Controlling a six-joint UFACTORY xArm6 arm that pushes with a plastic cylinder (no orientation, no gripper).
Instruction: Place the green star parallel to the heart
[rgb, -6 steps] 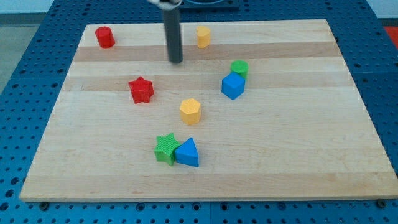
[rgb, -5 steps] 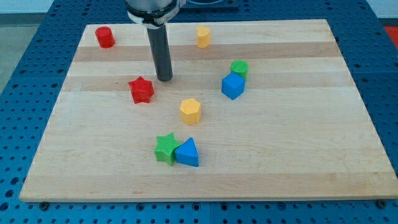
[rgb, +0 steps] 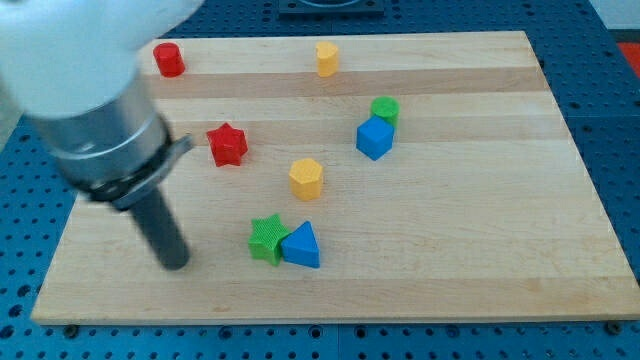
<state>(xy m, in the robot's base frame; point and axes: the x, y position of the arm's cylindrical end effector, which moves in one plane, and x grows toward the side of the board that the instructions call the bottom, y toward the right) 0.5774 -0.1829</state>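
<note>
The green star (rgb: 266, 239) lies on the wooden board (rgb: 460, 220) at lower centre, touching the blue triangle (rgb: 301, 245) on its right. The yellow heart (rgb: 326, 58) stands near the view's top, centre. My tip (rgb: 176, 264) rests on the board to the left of the green star, with a clear gap between them. The arm's grey body fills the view's upper left.
A red star (rgb: 228, 144) and a yellow hexagon (rgb: 306, 178) lie mid-board. A blue cube (rgb: 374, 138) touches a green cylinder (rgb: 385, 109) at right centre. A red cylinder (rgb: 168, 59) stands at top left.
My tip has swept from the board's upper middle, past the red star, down to the lower left, beside the green star. No block has moved.
</note>
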